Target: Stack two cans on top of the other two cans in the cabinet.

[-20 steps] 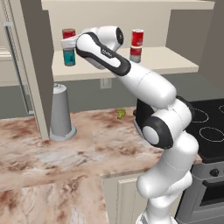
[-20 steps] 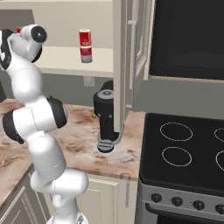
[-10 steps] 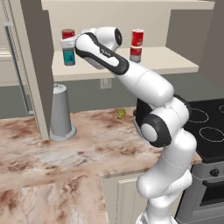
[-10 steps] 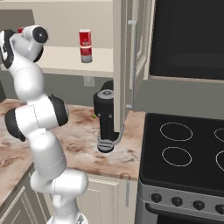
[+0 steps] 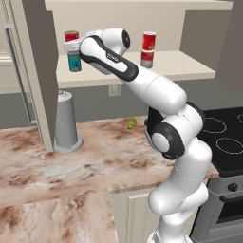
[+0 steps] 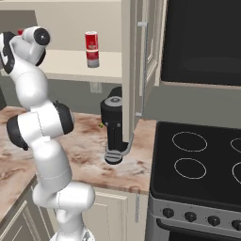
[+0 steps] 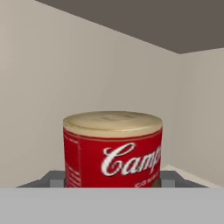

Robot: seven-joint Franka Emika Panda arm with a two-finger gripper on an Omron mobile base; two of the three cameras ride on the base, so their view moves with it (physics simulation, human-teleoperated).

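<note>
Moved: almost nothing; arm has held the same reach into the cabinet [image 5: 190, 71] over the last second.
Left stack: all-red can [image 5: 71, 36] held in the pincer just over the teal can [image 5: 74, 61].
Right stack: two red-and-silver cans [image 5: 148, 49] already doubled.
Meaning: probably stacking nearly finished, release due.

**Arm reaches to the left stack in the cabinet**

The white hand holds an all-red can [image 5: 71, 36] just over a teal can [image 5: 74, 61] on the cabinet [image 5: 190, 70] shelf. Farther right stand two stacked red-and-silver cans [image 5: 148, 49]. A grey cone [image 5: 65, 122] rests on the marbled worktop [image 5: 57, 171].
</note>
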